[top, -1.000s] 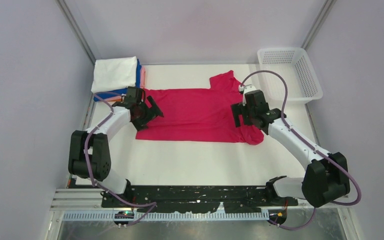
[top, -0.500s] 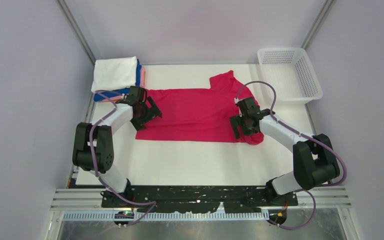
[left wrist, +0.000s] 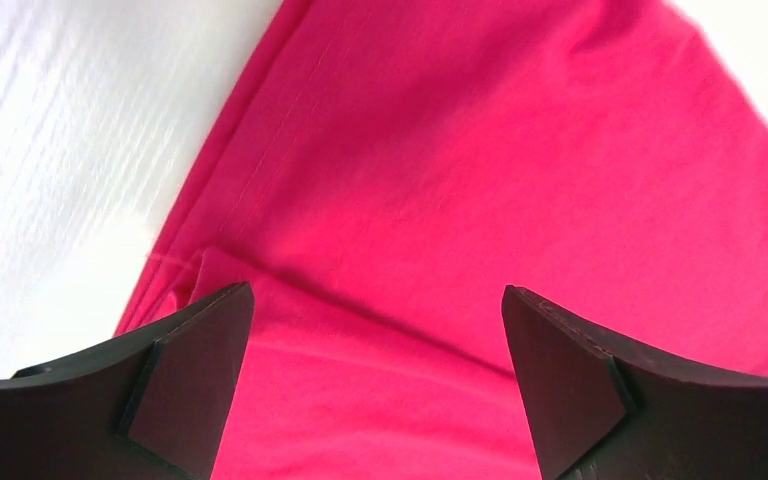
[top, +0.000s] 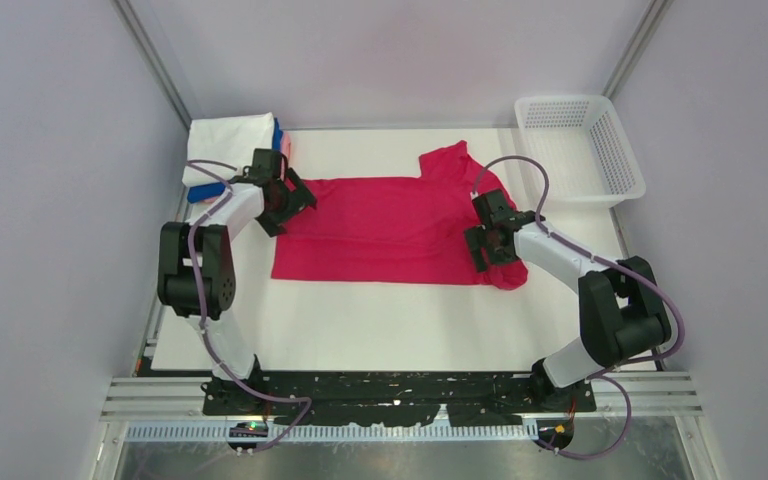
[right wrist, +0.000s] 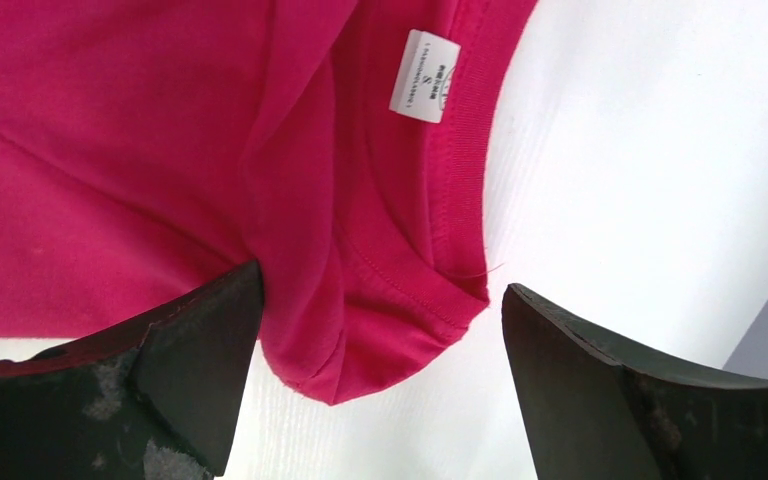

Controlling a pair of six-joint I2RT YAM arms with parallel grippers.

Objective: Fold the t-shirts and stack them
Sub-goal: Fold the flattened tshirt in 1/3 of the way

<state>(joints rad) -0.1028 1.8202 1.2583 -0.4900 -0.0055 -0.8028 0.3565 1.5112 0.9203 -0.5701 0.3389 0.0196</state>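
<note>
Left end effector (left wrist: 375,292) hangs wide open and empty over the far hem corner of the magenta-red shirt (top: 390,225), which lies flat on the counter (top: 380,310), long axis left-to-right; right end effector (right wrist: 382,278), equally open and empty, is over its collar end.

White table (top: 380,320), and spread flat across its middle lies the magenta-red t-shirt (top: 380,225), long side running left to right, one sleeve (top: 450,160) poking toward the far edge. At the shirt's right end the collar is rumpled into folds, the small white neck label (right wrist: 424,76) face up, bare tabletop right beside it. Far left corner: a stack of folded t-shirts (top: 228,140), white on top, blue and pink edges peeking out along its side. Far right corner: the white mesh basket (top: 625,170), only a small gap from the shirt.
</note>
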